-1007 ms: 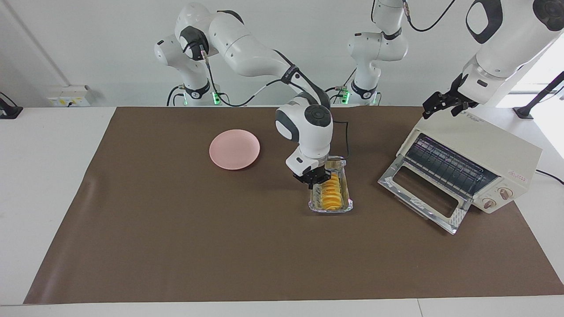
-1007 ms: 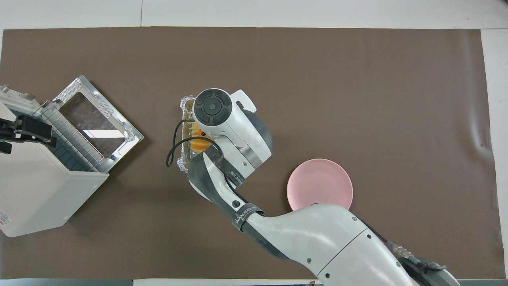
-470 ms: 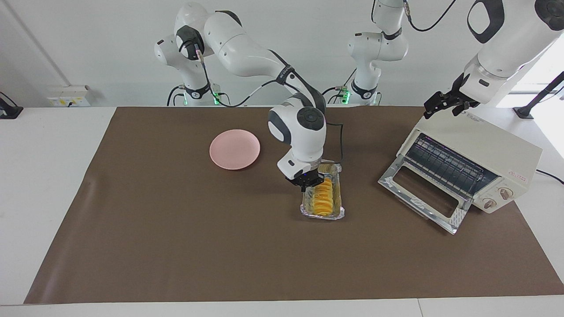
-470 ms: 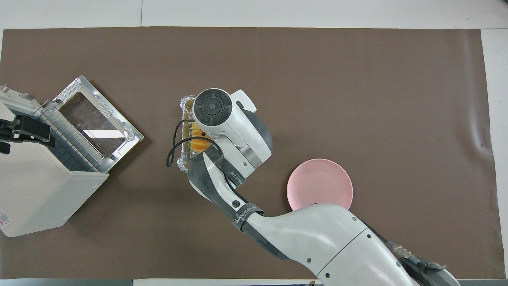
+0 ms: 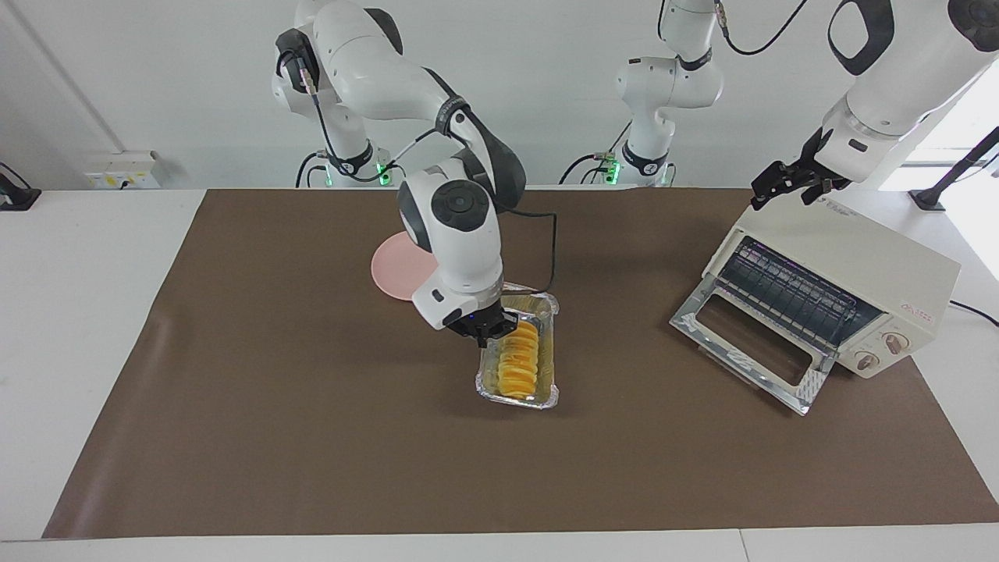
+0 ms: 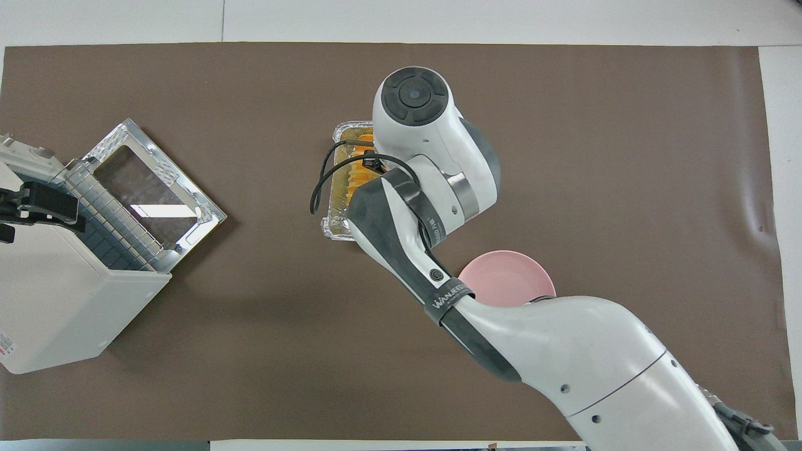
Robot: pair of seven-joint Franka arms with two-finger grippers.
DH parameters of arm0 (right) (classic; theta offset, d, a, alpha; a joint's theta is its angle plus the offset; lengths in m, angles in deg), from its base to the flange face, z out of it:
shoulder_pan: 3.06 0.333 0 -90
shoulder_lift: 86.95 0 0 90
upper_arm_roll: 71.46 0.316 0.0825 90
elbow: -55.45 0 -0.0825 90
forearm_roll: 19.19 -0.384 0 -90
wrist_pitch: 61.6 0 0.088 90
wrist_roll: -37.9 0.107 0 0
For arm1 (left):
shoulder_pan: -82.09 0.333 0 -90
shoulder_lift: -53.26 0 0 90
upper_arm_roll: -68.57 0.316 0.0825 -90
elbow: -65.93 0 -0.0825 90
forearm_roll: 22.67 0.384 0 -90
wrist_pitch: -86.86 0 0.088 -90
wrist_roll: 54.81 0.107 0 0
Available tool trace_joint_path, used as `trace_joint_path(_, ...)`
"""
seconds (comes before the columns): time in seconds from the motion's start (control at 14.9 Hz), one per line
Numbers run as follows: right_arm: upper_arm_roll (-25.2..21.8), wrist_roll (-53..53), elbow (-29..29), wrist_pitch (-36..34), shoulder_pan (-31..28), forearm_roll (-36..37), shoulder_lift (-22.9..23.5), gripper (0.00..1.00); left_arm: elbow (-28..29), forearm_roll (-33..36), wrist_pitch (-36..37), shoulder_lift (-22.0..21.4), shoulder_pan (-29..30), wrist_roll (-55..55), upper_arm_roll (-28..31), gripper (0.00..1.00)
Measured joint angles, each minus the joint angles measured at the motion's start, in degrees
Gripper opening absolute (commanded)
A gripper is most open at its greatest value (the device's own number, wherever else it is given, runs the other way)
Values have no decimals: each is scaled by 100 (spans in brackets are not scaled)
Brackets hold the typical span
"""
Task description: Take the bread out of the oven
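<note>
Facing view shows the right gripper point(image 5: 485, 328) closed tight on the rim of the foil tray point(image 5: 546, 400), partway along the long side facing the plate, with the bread point(image 5: 520, 361) lying in the tray just beside the fingertips on the side toward the oven. The loaf's long axis runs away from the robots, in line with the tray's length, and the grip sits on the long side of the load with the bread alongside it. The bread is already out of the oven point(image 5: 851, 265), whose door hangs open toward the table's middle with only the bare rack showing inside. The pink plate point(image 5: 394, 273) lies nearer the robots than the tray, partly hidden by the right arm's wrist, and the right arm is clearly the closer of the 2 to both. The left gripper point(image 5: 788, 183) waits over the oven's top with its fingers spread wide and nothing between them. Compared with 1 second ago, the tray and bread have shifted with the right gripper toward the right arm's end of the table, away from the oven and closer to the plate; the oven and the left gripper stand as before.
</note>
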Motion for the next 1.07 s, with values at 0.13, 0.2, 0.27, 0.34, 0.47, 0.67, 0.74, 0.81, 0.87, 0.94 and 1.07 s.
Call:
trace_joint_path(0.13,-15,-511,-32,1,-236,0,6,0,0,0,0,-2,0,0,0,100)
trace_joint_path(0.2,-19,-813,-67,1,-396,0,14,0,0,0,0,-2,0,0,0,100)
trace_joint_path(0.27,-21,-1126,-129,23,-580,0,23,0,0,0,0,-2,0,0,0,100)
trace_joint_path(0.34,-20,-1449,-221,98,-776,-1,26,0,0,0,0,-2,0,0,0,100)
trace_joint_path(0.47,-17,-1957,-459,363,-1134,-7,22,0,0,0,0,-2,0,0,0,100)
trace_joint_path(0.67,-12,-2196,-994,946,-1390,-19,-52,0,0,0,0,-2,0,0,0,100)
trace_joint_path(0.74,-11,-2197,-1202,1160,-1394,-19,-104,0,0,0,0,-2,0,0,0,100)
trace_joint_path(0.81,-6,-2209,-1429,1364,-1388,-19,-170,0,0,0,0,-2,0,0,0,100)
trace_joint_path(0.87,-5,-2265,-1642,1538,-1384,-19,-239,0,0,0,0,-2,0,0,0,100)
trace_joint_path(0.94,-5,-2319,-1844,1687,-1385,-19,-308,0,0,0,0,-2,0,0,0,100)
trace_joint_path(1.07,-10,-2376,-2105,1850,-1392,-19,-435,67,0,0,0,-2,0,0,0,100)
